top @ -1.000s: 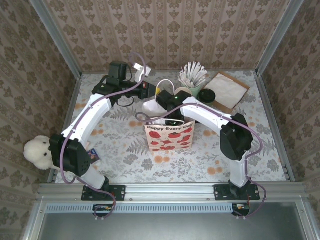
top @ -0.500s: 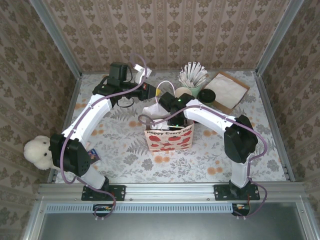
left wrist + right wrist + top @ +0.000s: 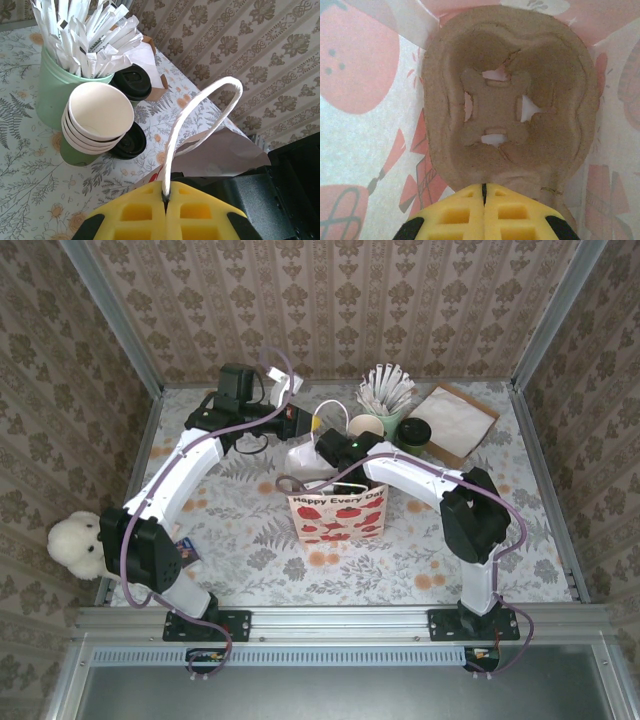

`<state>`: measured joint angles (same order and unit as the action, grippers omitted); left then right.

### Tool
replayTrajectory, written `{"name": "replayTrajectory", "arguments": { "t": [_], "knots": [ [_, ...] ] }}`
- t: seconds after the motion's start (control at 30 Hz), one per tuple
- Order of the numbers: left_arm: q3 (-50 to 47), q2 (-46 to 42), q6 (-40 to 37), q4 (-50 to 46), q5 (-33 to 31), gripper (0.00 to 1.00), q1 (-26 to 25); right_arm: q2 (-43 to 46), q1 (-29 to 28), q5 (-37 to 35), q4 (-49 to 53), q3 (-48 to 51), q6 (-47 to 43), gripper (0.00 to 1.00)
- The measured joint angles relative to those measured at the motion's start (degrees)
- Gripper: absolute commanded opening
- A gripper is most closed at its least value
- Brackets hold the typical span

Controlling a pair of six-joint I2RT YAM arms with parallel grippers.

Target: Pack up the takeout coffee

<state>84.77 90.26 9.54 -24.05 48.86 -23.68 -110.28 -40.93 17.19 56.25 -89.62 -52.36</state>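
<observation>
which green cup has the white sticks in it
The taller green cup, standing alone; the stack of cups beside it is shorter, with an empty cream inside.

A stack of lidless green cups [image 3: 100,111] stands just beside a green holder [image 3: 50,95] crammed with white-wrapped sticks, both on the floral tablecloth [image 3: 250,550]. A flat piece of brown paper [image 3: 458,418] lies in the far right corner. A white plush toy [image 3: 78,543] sits at the table's left edge.
</observation>
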Motion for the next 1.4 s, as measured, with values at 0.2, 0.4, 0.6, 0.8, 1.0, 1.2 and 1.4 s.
{"name": "replayTrajectory", "arguments": {
  "t": [0.2, 0.4, 0.6, 0.8, 1.0, 1.2, 1.4],
  "knots": [
    [0.0, -0.7, -0.2, 0.0, 0.0, 0.0, 0.0, 2.0, -0.2, 2.2, 0.0, 0.0, 0.0, 0.0],
    [0.0, -0.8, -0.2, 0.0, -0.2, 0.0, 0.0, 5.5, -0.4, 2.8, -0.7, 0.7, 0.0, 0.0],
    [-0.5, -1.0, -0.1, 0.3, -0.7, 0.0, 0.0, 6.4, -1.2, 2.7, -2.3, 4.5, -0.7, 0.0],
    [-1.7, -1.6, -0.1, 1.4, -0.7, 0.0, 0.0, 6.3, -1.5, 2.5, -3.8, 5.1, -1.5, 0.0],
    [-1.9, -1.7, -0.2, 1.7, -0.6, 0.0, 0.0, 4.4, -1.9, 0.3, -6.6, 6.7, -1.7, 0.0],
    [-1.9, -1.9, -0.6, 1.3, -0.7, 0.0, 0.0, 3.5, -2.1, 0.2, -6.6, 7.2, -1.7, 0.0],
    [-2.2, -2.9, -0.8, 1.4, -0.9, 0.0, 0.0, 4.5, -2.3, 2.4, -6.2, 7.2, 0.5, 0.0]
  ]
}}
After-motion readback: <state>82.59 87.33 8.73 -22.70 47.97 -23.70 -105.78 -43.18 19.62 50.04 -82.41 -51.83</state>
